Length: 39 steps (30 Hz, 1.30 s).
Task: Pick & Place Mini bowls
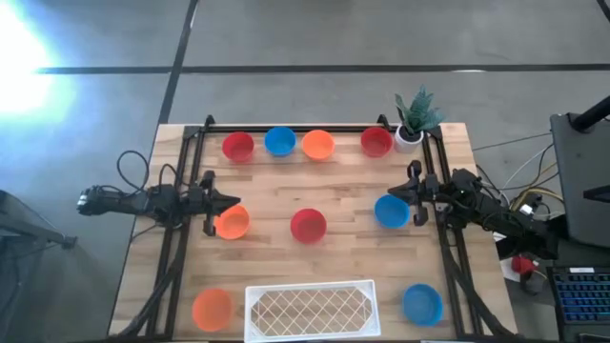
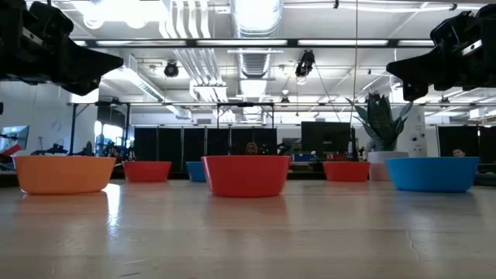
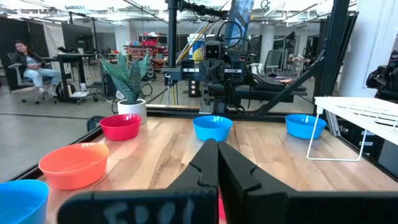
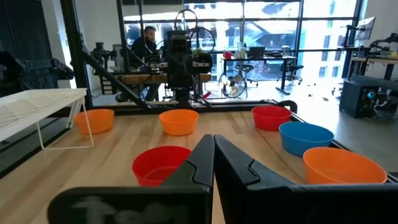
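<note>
Several mini bowls stand upright on their bases on the wooden table. A far row holds red (image 1: 238, 146), blue (image 1: 279, 141), orange (image 1: 317, 145) and red (image 1: 376, 142). The middle holds orange (image 1: 232, 222), red (image 1: 308, 225) and blue (image 1: 391, 211). Near the front are orange (image 1: 212, 309) and blue (image 1: 422, 304). My left gripper (image 1: 225, 201) hovers shut by the middle orange bowl's far-left rim, high above the table (image 2: 87, 76). My right gripper (image 1: 398, 192) hovers shut over the middle blue bowl's far edge (image 2: 404, 77). Both wrist views show fingers closed together (image 3: 214, 152) (image 4: 211, 144).
A white lattice tray (image 1: 310, 310) stands at the near edge between the front bowls. A small white pot with a green plant (image 1: 415, 119) sits at the far right corner. Black frame rails (image 1: 181, 191) run along both table sides. Bare wood lies between the rows.
</note>
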Each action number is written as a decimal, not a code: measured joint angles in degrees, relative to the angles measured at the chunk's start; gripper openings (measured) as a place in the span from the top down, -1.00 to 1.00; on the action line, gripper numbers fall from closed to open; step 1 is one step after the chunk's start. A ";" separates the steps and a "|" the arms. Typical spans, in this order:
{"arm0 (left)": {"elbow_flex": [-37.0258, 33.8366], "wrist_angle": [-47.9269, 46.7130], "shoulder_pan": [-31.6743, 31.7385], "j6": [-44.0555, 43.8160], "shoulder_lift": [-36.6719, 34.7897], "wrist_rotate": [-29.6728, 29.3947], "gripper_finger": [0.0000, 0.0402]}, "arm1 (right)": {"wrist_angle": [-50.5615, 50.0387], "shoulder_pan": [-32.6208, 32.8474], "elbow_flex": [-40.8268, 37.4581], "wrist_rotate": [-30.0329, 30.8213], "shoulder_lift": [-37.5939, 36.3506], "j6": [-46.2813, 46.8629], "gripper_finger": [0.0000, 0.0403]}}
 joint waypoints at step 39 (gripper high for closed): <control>0.00 0.00 -0.01 0.00 0.00 0.02 1.00 | 0.00 0.00 0.00 0.00 0.00 1.03 0.96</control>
